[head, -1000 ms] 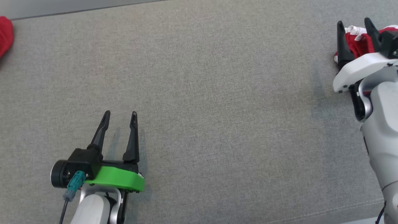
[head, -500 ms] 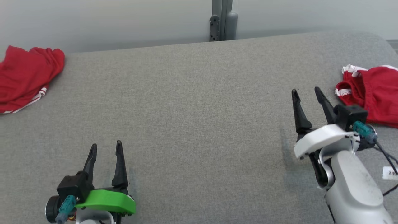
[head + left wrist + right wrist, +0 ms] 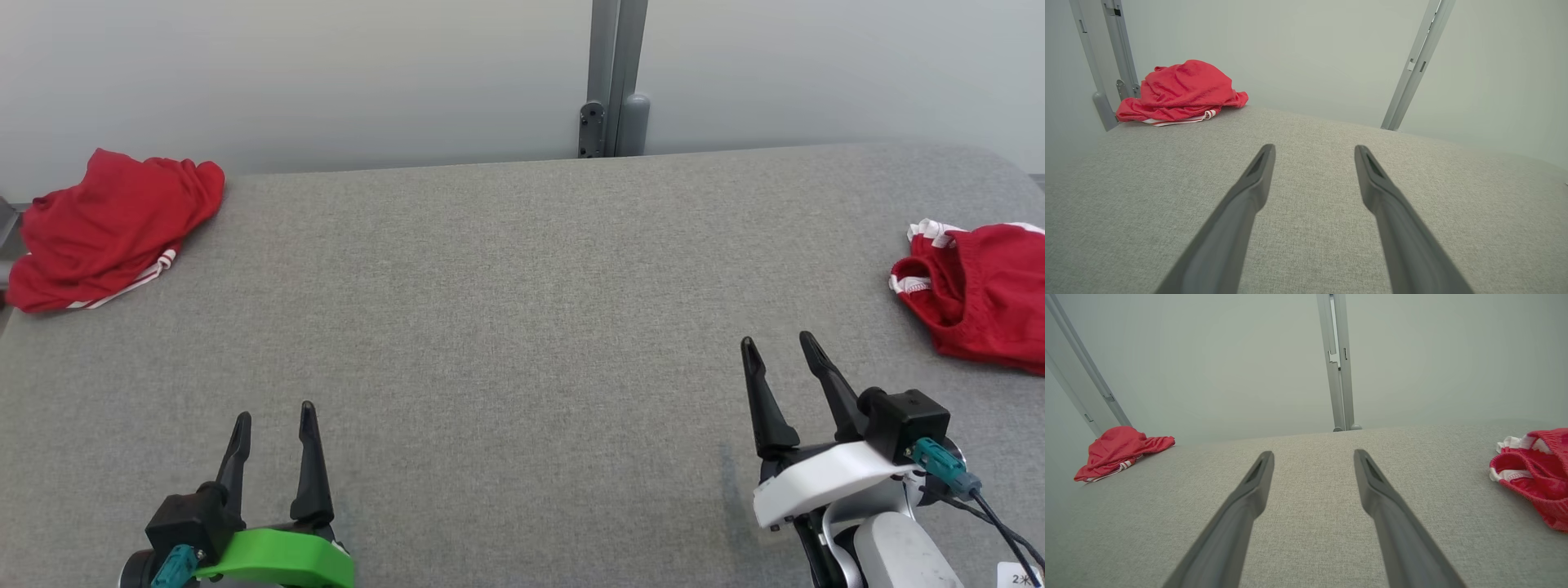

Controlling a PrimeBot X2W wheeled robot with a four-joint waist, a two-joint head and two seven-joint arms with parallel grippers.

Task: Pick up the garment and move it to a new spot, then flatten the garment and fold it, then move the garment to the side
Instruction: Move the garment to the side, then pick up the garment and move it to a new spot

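Partly cropped, the right red garment [image 3: 984, 306] passes the head view's edge.

Grey woven cloth, matt and slightly coarse, covers the table [image 3: 522, 269]. The right red garment [image 3: 988, 302] and the left red garment [image 3: 106, 224] are soft knit cloth with white trim. The post [image 3: 608, 73] looks like smooth grey metal.

On my right, a red garment [image 3: 980, 302] with white trim lies crumpled at the worktop's [image 3: 522, 327] edge. A second red garment [image 3: 106, 229] sits bunched at the far left corner
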